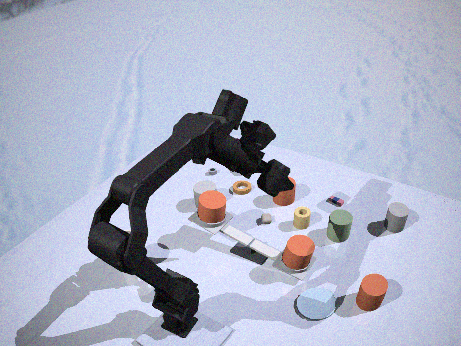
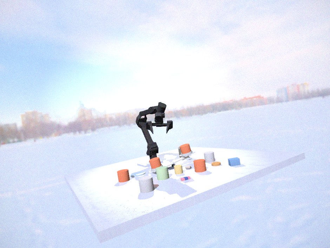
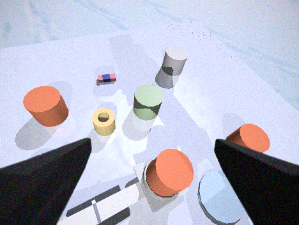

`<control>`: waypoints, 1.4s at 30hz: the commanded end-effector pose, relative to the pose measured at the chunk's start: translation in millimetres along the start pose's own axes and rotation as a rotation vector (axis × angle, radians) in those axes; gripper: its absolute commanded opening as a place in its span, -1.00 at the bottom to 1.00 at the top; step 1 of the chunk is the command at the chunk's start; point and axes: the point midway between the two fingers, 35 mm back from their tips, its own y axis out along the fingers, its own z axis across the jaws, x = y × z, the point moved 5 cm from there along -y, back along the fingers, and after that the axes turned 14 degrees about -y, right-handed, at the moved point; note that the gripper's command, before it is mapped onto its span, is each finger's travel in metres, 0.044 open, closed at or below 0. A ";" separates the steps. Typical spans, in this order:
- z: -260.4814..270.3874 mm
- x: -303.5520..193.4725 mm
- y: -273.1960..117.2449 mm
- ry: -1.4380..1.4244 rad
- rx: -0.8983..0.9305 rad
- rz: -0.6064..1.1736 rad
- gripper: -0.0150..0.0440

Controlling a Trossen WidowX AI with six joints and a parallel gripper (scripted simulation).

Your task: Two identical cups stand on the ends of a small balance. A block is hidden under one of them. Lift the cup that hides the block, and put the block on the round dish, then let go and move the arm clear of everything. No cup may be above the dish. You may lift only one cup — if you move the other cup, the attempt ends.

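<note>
The balance beam (image 1: 238, 235) (image 3: 128, 196) slopes down towards the dish side. One orange cup (image 1: 297, 252) (image 2: 155, 162) (image 3: 170, 172) stands upside down on the lower, dish-side pan. Its twin orange cup (image 1: 211, 207) (image 2: 185, 148) stands on the raised far pan, outside the wrist view. No block shows beneath either cup. The pale blue round dish (image 1: 316, 303) (image 2: 138, 174) (image 3: 212, 193) has nothing on it. My gripper (image 2: 159, 132) (image 3: 153, 144) is open and empty, high above the table; in the wrist view the dish-side cup is below and between its fingers.
Loose orange cylinders (image 1: 371, 292) (image 3: 46, 105) stand beside the dish and beyond the balance. A green cylinder (image 1: 339, 225) (image 3: 148, 102), yellow tube (image 1: 301, 218) (image 3: 103, 123) and grey cylinder (image 1: 396, 217) stand beyond the dish-side pan. An orange ring (image 1: 242, 192) and blue box (image 2: 233, 161) lie farther off.
</note>
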 end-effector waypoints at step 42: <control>1.7 -44.9 -16.1 -0.946 0.440 0.123 1.00</control>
